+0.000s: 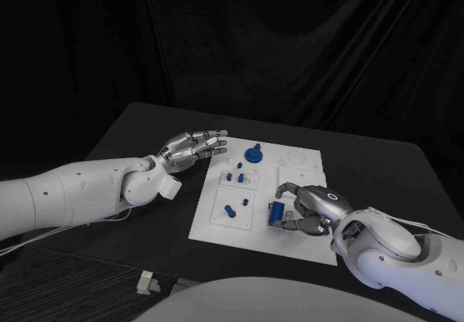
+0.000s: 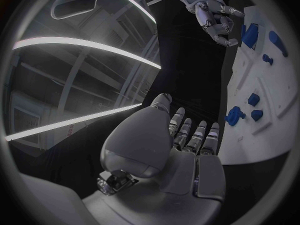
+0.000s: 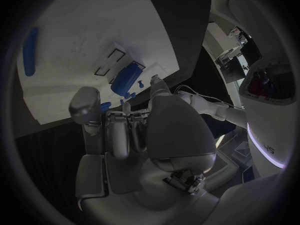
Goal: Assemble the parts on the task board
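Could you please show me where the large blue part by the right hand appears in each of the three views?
Head view: the large blue part lies on the task board near its front edge, at the right hand.
Left wrist view: the same part sits beside the right hand.
Right wrist view: it lies just beyond the fingertips.
Shared landmark: the white task board.

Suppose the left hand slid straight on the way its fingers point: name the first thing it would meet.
Probably the task board: the left hand points at its far corner, fingertips at its edge. Beyond that stands the round blue part, though height is unclear.
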Available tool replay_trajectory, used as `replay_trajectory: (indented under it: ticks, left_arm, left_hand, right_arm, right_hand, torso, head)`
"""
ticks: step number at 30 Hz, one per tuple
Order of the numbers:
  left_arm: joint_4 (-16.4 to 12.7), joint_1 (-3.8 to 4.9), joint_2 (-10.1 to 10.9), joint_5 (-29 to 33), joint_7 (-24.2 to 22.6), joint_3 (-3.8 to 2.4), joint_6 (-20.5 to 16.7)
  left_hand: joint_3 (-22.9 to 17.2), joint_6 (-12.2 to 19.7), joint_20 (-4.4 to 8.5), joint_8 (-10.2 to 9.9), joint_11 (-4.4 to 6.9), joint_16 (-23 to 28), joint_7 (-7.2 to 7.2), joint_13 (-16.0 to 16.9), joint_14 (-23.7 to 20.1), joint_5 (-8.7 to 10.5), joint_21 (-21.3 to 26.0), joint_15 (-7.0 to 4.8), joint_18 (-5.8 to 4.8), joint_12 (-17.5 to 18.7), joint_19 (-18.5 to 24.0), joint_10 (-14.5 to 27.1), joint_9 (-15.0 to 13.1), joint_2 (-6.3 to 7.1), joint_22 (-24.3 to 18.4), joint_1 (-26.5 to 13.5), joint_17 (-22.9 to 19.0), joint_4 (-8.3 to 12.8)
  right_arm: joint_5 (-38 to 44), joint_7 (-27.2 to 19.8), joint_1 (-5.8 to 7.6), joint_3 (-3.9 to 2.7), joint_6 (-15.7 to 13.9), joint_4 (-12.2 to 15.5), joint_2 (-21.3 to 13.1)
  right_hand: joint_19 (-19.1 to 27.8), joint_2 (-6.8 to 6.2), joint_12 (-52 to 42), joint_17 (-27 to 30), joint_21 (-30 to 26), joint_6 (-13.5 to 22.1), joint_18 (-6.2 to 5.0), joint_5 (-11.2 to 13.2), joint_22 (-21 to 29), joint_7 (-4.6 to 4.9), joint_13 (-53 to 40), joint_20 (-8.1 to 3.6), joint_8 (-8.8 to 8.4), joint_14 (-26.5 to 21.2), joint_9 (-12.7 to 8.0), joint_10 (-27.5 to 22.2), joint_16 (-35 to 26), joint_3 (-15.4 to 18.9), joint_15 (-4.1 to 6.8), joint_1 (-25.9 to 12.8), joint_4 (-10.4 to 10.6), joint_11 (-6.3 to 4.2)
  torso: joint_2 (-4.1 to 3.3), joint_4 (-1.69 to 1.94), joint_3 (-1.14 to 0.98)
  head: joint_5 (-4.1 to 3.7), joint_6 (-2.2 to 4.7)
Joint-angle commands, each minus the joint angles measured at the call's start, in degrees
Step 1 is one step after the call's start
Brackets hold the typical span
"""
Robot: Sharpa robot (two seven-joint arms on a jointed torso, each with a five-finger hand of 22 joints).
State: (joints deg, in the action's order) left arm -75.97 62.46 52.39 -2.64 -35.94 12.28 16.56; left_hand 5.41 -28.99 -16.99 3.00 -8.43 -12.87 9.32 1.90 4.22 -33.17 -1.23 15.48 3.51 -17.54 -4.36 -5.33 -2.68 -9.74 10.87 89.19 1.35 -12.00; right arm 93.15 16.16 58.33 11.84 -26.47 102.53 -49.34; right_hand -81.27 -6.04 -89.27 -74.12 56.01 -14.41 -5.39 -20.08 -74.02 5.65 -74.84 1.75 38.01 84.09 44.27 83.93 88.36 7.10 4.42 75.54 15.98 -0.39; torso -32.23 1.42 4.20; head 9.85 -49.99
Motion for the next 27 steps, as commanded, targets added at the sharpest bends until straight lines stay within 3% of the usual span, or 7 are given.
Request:
replay_trajectory:
  ticks: [1, 10, 12, 16, 21, 24, 27]
  left_arm:
    - [-0.1, -0.12, -0.1, 0.1, -0.6, -0.06, 0.7]
    - [0.0, -0.18, -0.2, 0.1, -0.5, -0.06, 0.9]
    - [0.0, -0.19, -0.2, 0.1, -0.5, -0.06, 1.0]
    - [0.0, -0.21, -0.3, 0.1, -0.4, -0.06, 1.2]
    - [0.0, -0.24, -0.3, 0.1, -0.3, -0.06, 1.3]
    - [0.0, -0.25, -0.3, 0.1, -0.3, -0.06, 1.3]
    - [0.0, -0.27, -0.3, 0.1, -0.3, -0.06, 1.4]
  left_hand:
    - [-3.2, -0.7, 0.07, 1.0, -0.58, -0.7, 0.66, 0.6, 0.1, -0.89, -0.4, 0.43, 0.49, -1.3, -0.3, 0.2, -0.4, 0.4, -0.3, 0.4, 0.7, 0.6]
    - [-3.2, -0.7, 0.07, 1.0, -0.62, -0.7, 0.69, 0.6, 0.1, -0.91, -0.4, 0.44, 0.5, -1.3, -0.3, 0.2, -0.4, 0.41, -0.3, 0.4, 0.7, 0.7]
    - [-3.2, -0.6, 0.07, 1.0, -0.62, -0.7, 0.69, 0.6, 0.1, -0.91, -0.4, 0.44, 0.5, -1.3, -0.3, 0.2, -0.4, 0.44, -0.3, 0.4, 0.7, 0.7]
    - [-3.2, -0.7, 0.07, 1.0, -0.62, -0.7, 0.71, 0.6, 0.1, -0.89, -0.4, 0.45, 0.51, -1.3, -0.3, 0.2, -0.4, 0.51, -0.2, 0.4, 0.7, 0.7]
    - [-3.3, -0.7, 0.07, 1.0, -0.62, -0.7, 0.71, 0.6, 0.1, -0.88, -0.4, 0.45, 0.51, -1.3, -0.4, 0.2, -0.4, 0.54, -0.2, 0.4, 0.7, 0.7]
    - [-3.3, -0.7, 0.07, 1.0, -0.62, -0.7, 0.71, 0.6, 0.1, -0.88, -0.4, 0.45, 0.51, -1.3, -0.4, 0.2, -0.4, 0.54, -0.2, 0.4, 0.7, 0.7]
    - [-3.3, -0.7, 0.07, 1.0, -0.62, -0.7, 0.71, 0.6, 0.1, -0.88, -0.4, 0.45, 0.51, -1.3, -0.4, 0.2, -0.4, 0.54, -0.2, 0.4, 0.7, 0.7]
  right_arm:
    - [1.8, 2.0, -0.3, -0.02, 0.0, -0.2, 0.2]
    - [3.1, 3.7, -0.77, -0.02, 0.9, -1.2, 0.9]
    - [3.2, 3.8, -0.81, -0.02, 0.9, -1.4, 1.0]
    - [3.6, 4.3, -0.92, -0.02, 1.4, -1.8, 1.3]
    - [3.8, 4.6, -0.98, -0.02, 1.7, -2.1, 1.5]
    - [3.9, 4.4, -1.01, -0.02, 1.5, -2.3, 1.6]
    - [3.9, 4.4, -1.05, -0.02, 1.6, -2.5, 1.7]
  right_hand:
    - [0.4, -2.1, -0.7, -13.1, -1.4, 1.2, -0.91, 0.8, -7.4, 0.14, -15.2, 0.51, 1.33, 5.2, -0.9, 6.1, 0.2, -0.2, -0.68, -0.2, 0.8, 0.48]
    - [0.9, -4.45, -0.7, -11.8, -3.1, 2.4, -1.16, 1.5, -7.0, 0.55, -15.2, 0.8, 2.67, 4.9, -2.7, 6.1, -0.4, 0.3, -1.02, -1.0, 1.0, 0.86]
    - [1.0, -6.09, -0.7, -11.8, -3.4, 2.9, -1.2, 2.8, -6.9, 0.72, -15.2, 0.92, 3.33, 4.9, -3.6, 6.1, -0.5, 1.4, -1.14, -2.2, 1.1, 1.0]
    - [1.1, -6.73, -0.7, -11.6, -3.8, 3.1, -1.26, 4.3, -6.8, 0.78, -15.2, 1.01, 4.06, 4.8, -4.5, 6.1, -0.5, 2.0, -1.21, -3.0, 1.1, 1.07]
    - [1.2, -6.01, -0.7, -11.4, -4.4, 2.7, -1.35, 4.7, -6.7, 0.83, -15.2, 1.08, 5.13, 4.8, -5.0, 6.1, -0.7, 1.5, -1.28, -3.3, 1.1, 1.14]
    - [1.3, -3.23, -0.7, -11.2, -4.9, 2.6, -1.43, -0.2, -6.6, 0.77, -15.2, 1.18, 7.42, 4.7, -6.0, 6.1, -0.8, -0.4, -1.3, -3.5, 0.9, 1.14]
    - [1.4, -3.02, -0.7, -11.0, -5.4, 2.7, -1.51, -1.0, -6.5, 0.76, -15.2, 1.18, 8.22, 4.6, -6.4, 6.1, -0.9, -0.4, -1.3, -3.9, 0.9, 1.13]
  torso:
    - [0.02, 0.03, 0.0]
    - [0.01, 0.04, 0.02]
    - [0.01, 0.04, 0.01]
    - [0.01, 0.03, 0.02]
    - [0.0, 0.04, 0.01]
    - [-0.01, 0.05, 0.02]
    - [0.0, 0.03, 0.02]
  head:
    - [-0.07, -0.01]
    - [-0.1, -0.01]
    - [-0.1, -0.01]
    - [-0.02, -0.01]
    - [-0.01, -0.01]
    - [0.09, -0.01]
    - [0.09, -0.01]
